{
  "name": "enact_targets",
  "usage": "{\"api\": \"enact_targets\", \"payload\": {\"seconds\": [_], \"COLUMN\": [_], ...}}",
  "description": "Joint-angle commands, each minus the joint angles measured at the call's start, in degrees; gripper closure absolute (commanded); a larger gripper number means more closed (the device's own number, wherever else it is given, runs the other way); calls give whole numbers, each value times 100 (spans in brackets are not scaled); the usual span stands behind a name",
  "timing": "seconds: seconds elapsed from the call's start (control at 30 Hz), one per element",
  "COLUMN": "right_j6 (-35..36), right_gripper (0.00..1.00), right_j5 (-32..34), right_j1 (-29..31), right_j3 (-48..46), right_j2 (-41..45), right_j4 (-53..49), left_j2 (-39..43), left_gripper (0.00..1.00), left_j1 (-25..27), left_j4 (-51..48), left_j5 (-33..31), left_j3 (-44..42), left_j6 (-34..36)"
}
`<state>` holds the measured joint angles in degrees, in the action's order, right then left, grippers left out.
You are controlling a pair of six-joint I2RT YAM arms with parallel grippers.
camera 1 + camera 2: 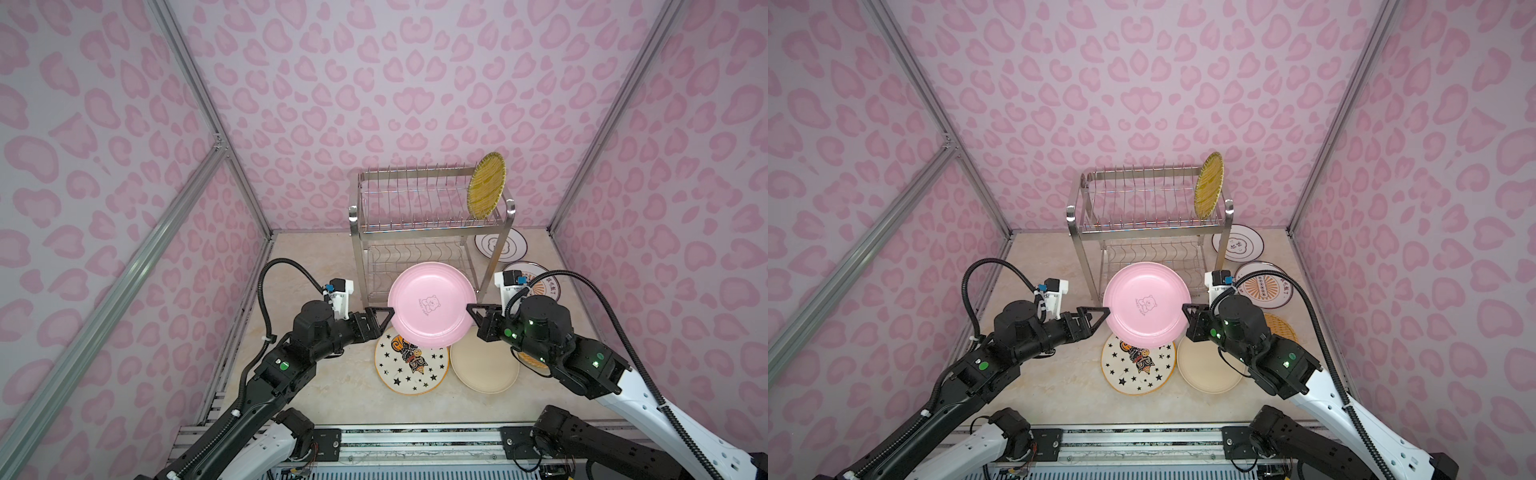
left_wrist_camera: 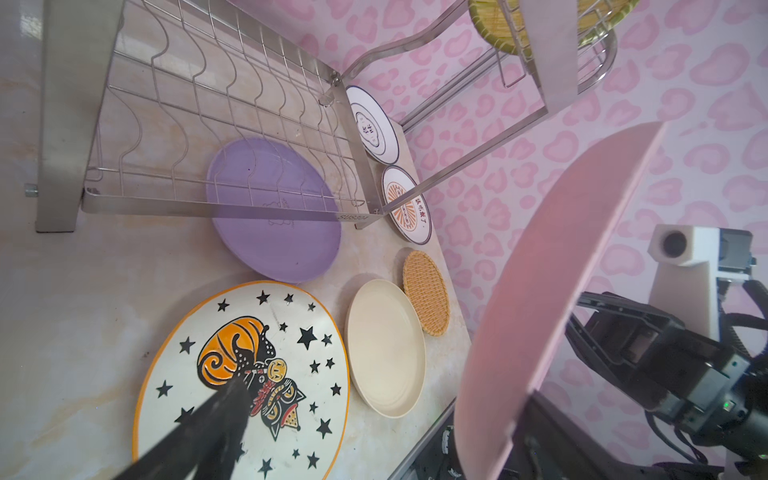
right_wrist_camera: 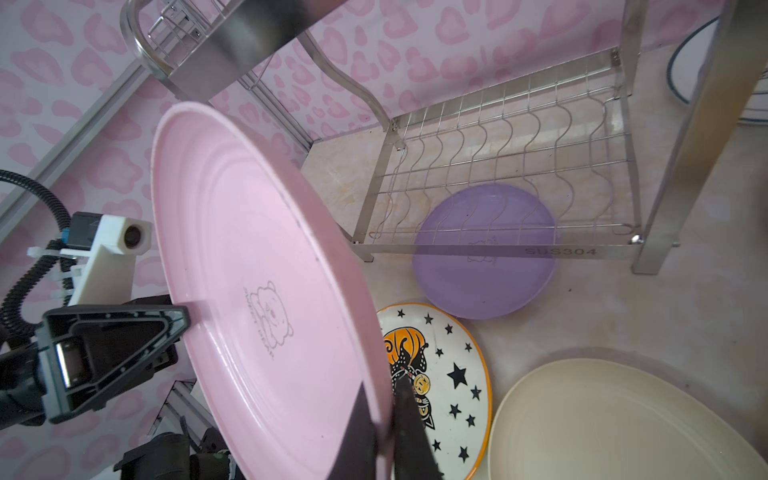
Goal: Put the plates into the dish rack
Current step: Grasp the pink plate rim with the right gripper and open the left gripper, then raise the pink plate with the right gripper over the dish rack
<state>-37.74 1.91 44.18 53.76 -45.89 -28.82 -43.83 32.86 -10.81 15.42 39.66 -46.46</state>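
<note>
Above the flat star-patterned orange-rimmed plate (image 1: 415, 370), a round glossy pink plate (image 1: 432, 307) with a faint bear print hangs tilted. The right gripper (image 1: 469, 309) is clamped on its rim. The left gripper (image 1: 390, 319) has its jaws apart astride the opposite rim. Behind stands the shiny steel wire dish rack (image 1: 419, 227).

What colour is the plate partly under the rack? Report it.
Lilac plate, clearest in the left wrist view.

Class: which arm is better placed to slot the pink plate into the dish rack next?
Probably the right: the right gripper is shut on the rim of the pink plate, while the left gripper stands open, holding nothing.
</note>
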Motion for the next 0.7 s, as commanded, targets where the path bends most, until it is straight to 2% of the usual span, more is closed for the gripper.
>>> {"api": "enact_targets", "payload": {"seconds": [0.0,0.23,0.4,0.67], "right_j6": [295,817,1229,2095], "right_gripper": [100,100,100,100], "right_j5": [785,1576,2219,3342], "right_j1": [-7,-5,-6,107], "right_j3": [314,1387,2550,5176], "right_j2": [79,-27,-452,-2070], "right_j4": [-389,-975,-1274,-1788], "left_j2": [173,528,501,377], "left_gripper": [3,3,3,3], "left_j1": [-17,-17,-17,-17], "left_j4": [-360,-598,-531,-383], "left_j5": [-473,-658,-624,-566], "left_j3": [134,205,48,-124], "left_j6": [174,313,252,174]}}
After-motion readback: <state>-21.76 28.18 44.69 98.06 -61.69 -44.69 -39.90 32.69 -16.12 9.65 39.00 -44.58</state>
